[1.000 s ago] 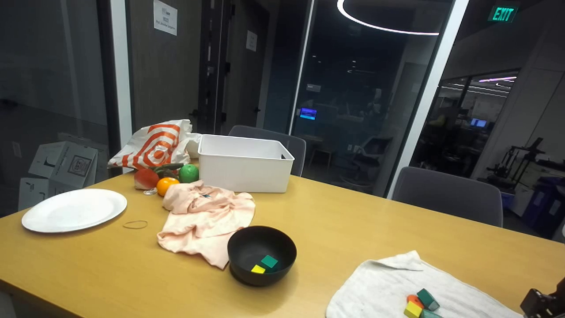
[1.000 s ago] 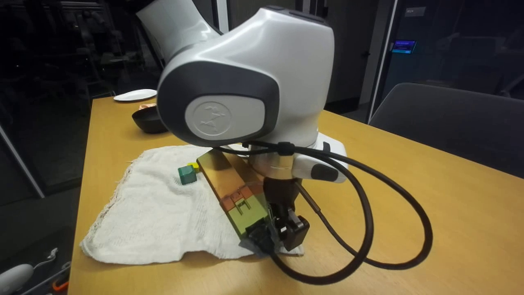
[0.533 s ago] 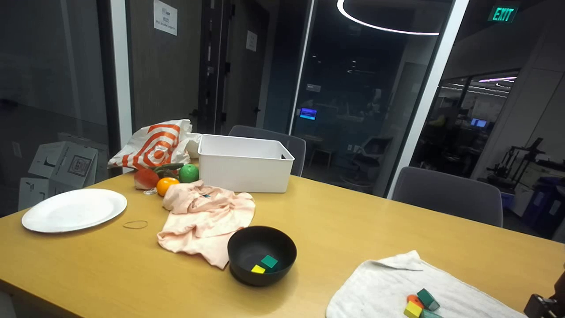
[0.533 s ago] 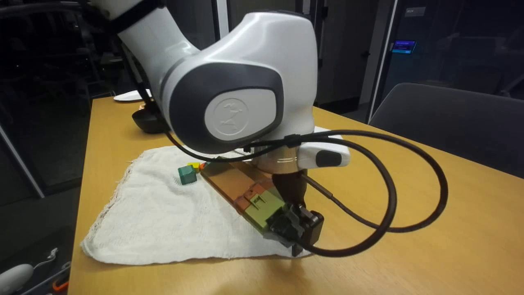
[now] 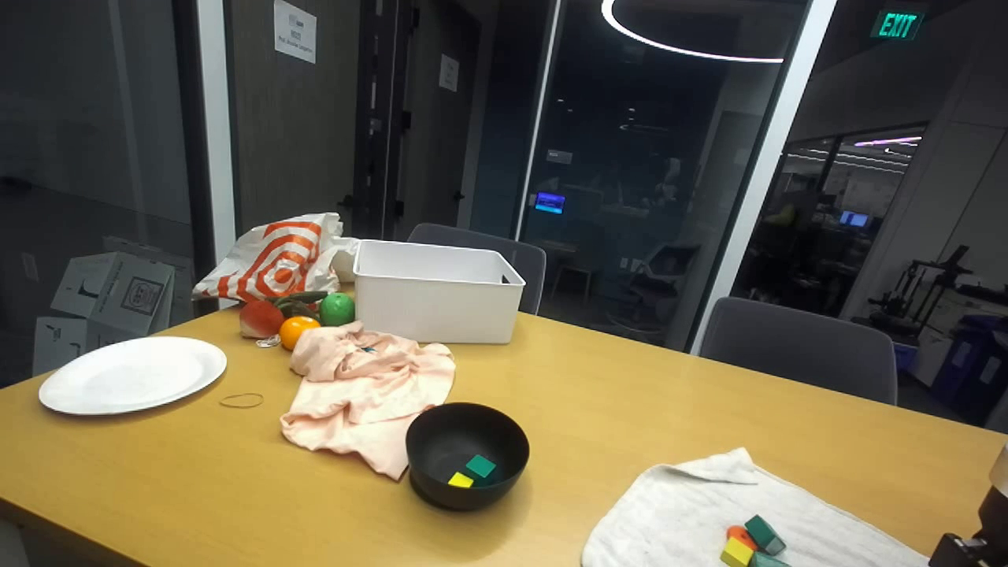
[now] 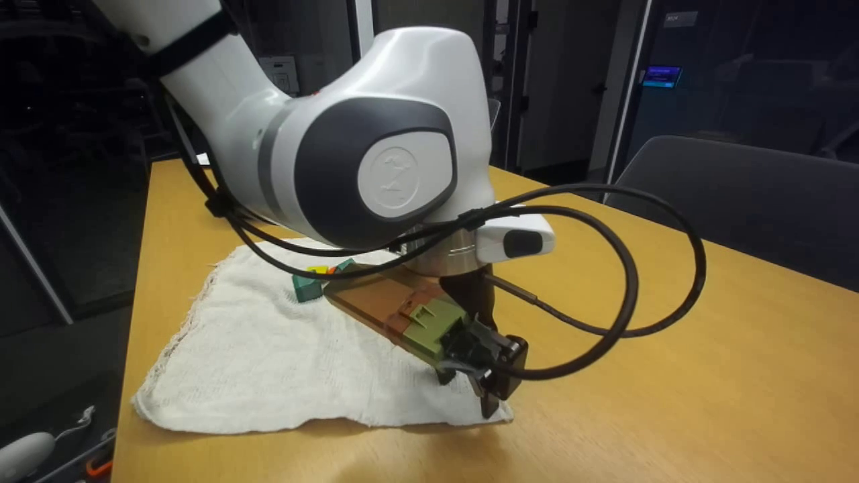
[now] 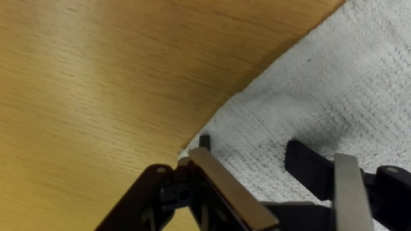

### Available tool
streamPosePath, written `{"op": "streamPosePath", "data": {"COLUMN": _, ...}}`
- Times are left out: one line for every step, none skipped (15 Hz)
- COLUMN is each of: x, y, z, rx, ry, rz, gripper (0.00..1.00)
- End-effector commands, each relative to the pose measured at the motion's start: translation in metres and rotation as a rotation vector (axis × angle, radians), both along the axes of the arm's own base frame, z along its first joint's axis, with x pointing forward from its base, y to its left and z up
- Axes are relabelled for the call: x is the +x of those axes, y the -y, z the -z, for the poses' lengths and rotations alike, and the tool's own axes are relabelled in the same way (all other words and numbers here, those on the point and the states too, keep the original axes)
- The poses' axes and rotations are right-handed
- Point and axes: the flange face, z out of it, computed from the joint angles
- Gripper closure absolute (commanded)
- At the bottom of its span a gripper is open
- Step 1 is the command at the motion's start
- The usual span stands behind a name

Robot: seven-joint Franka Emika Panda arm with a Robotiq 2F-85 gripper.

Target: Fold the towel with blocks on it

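A white robot arm (image 6: 396,74) is hanging over a wooden tabletop (image 6: 671,402), black cables (image 6: 700,261) looping out beside its wrist, while its jaws are pointing down above one corner of a white towel (image 6: 268,362). The jaws are standing apart, and in the wrist view towel weave is showing in the gap, one side sitting close to the corner and the other farther in over the fabric; whether either tip is touching it, one cannot tell. The towel is lying spread out on the tabletop, a small fold creasing one edge in an exterior view. On it, a yellow block (image 5: 737,552), an orange piece (image 5: 739,533), a green block (image 5: 764,535) and a second green block (image 5: 768,560) are sitting close together. Well apart from them, a black bowl (image 5: 468,425) is holding a green piece (image 5: 480,466) and a yellow piece (image 5: 461,479) just beside a rumpled pink cloth (image 5: 370,394). Past the cloth, a white bin (image 5: 433,311) is standing near a green ball (image 5: 338,309), an orange ball (image 5: 299,332) and an orange-and-white bag (image 5: 276,264), while a white plate (image 5: 134,374) is resting near the tabletop's edge.
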Motion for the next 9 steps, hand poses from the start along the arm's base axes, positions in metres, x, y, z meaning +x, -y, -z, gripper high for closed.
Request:
{"op": "streamPosePath", "data": {"x": -0.005, "y": -0.010, "z": 0.001, "rx": 0.101, "ry": -0.002, "rz": 0.051, "gripper": 0.68}}
{"op": "streamPosePath", "data": {"x": -0.008, "y": -0.013, "z": -0.001, "rx": 0.141, "ry": -0.003, "rz": 0.084, "gripper": 0.73}}
{"op": "streamPosePath", "data": {"x": -0.008, "y": -0.013, "z": -0.005, "rx": 0.189, "ry": -0.010, "rz": 0.122, "gripper": 0.83}}
{"op": "streamPosePath", "data": {"x": -0.004, "y": -0.009, "z": -0.005, "rx": 0.233, "ry": -0.017, "rz": 0.155, "gripper": 0.91}}
{"op": "streamPosePath", "data": {"x": -0.004, "y": -0.007, "z": -0.009, "rx": 0.259, "ry": -0.017, "rz": 0.183, "gripper": 0.97}}
{"op": "streamPosePath", "data": {"x": -0.003, "y": -0.006, "z": -0.013, "rx": 0.282, "ry": -0.017, "rz": 0.202, "gripper": 0.98}}
{"op": "streamPosePath", "data": {"x": -0.003, "y": -0.004, "z": -0.015, "rx": 0.295, "ry": -0.016, "rz": 0.222, "gripper": 1.00}}
{"op": "streamPosePath", "data": {"x": -0.001, "y": -0.004, "z": -0.020, "rx": 0.296, "ry": -0.010, "rz": 0.231, "gripper": 0.95}}
{"op": "streamPosePath", "data": {"x": 0.002, "y": -0.004, "z": -0.026, "rx": 0.289, "ry": 0.002, "rz": 0.233, "gripper": 0.95}}
